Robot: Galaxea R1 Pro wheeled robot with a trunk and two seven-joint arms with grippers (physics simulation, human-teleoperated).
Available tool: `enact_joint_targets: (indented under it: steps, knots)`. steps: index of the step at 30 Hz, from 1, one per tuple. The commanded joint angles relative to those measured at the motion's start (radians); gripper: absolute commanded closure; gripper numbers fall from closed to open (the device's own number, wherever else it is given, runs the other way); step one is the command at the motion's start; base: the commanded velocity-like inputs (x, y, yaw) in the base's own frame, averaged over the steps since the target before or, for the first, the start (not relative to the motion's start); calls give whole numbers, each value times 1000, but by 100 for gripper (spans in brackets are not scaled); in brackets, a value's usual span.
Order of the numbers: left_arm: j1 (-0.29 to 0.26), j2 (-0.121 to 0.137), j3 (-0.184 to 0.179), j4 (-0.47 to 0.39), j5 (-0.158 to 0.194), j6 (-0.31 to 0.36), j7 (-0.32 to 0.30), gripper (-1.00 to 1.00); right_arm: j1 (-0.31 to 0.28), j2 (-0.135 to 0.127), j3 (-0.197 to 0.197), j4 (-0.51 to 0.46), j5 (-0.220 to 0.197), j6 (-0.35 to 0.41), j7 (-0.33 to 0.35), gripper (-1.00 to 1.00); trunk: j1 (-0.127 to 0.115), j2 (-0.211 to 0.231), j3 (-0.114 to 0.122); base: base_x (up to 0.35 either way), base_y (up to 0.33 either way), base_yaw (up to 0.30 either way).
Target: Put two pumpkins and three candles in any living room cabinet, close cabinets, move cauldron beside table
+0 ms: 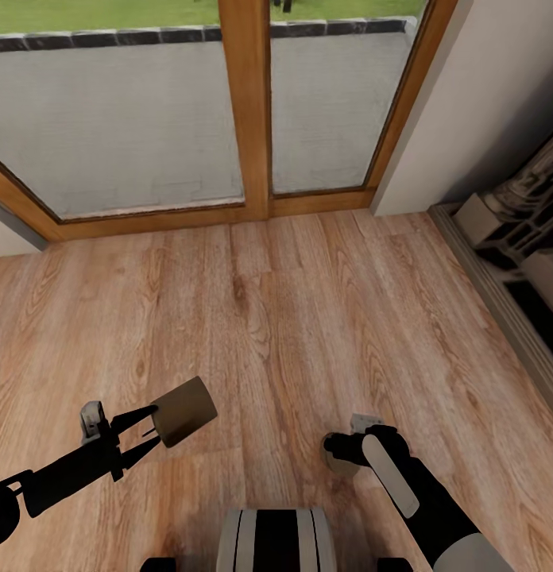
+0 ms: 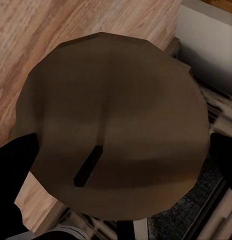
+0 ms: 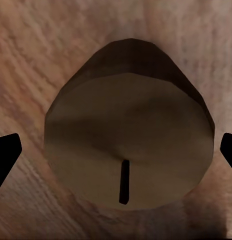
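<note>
A greyish-tan candle (image 1: 185, 411) hangs tilted above the wooden floor with my left gripper (image 1: 157, 425) shut on it. In the left wrist view this candle (image 2: 113, 125) shows its round end and dark wick, and the black fingers (image 2: 16, 165) press its sides. A second candle (image 3: 128, 145) stands on the floor under my right gripper (image 3: 118, 150), which is open, its fingertips apart from the candle's sides. In the head view the right gripper (image 1: 340, 454) points down at the floor and only a sliver of that candle (image 1: 332, 469) shows beneath it.
A large wood-framed glass door (image 1: 253, 103) lies ahead, with a white wall (image 1: 483, 103) at the right. A grey ledge with pale blocks (image 1: 507, 230) runs along the right edge. Open wooden floor (image 1: 268, 318) lies between me and the door.
</note>
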Motion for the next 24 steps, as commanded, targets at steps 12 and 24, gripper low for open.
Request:
enact_joint_targets:
  steps: [12, 24]
  knots:
    - [0, 0, 1, 0, 11, 3, 9, 100, -1, -2, 3, -1, -12, -11, -8, -100, 1, -1, -12, 0, 0, 0]
    - [0, 0, 1, 0, 11, 3, 9, 100, -1, -2, 3, -1, -12, -12, -8, -100, 3, -2, -28, 0, 0, 0]
